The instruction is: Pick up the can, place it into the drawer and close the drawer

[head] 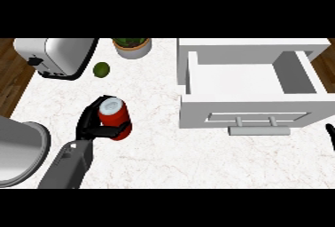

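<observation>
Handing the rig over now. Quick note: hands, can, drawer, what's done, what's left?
Left hand: curled round the red can, upright on the counter, left of the drawer.
Right hand: only a sliver at the right edge; fingers can't be judged.
Drawer: open, nothing in it, handle facing the robot.
Done: can grasped.
Left: lift it, carry it right into the drawer, release, push the drawer shut.

Home kitchen, by the look of it: white marbled counter [196, 155] with wood floor [13, 84] showing past its left edge. Silver toaster [56, 55] at the back left, small green fruit [101, 69] beside it, potted plant [132, 46] further along the back. White pulled-out drawer [245, 88] with bar handle [258, 130] at right, metal pot [20, 153] at the left edge.
</observation>
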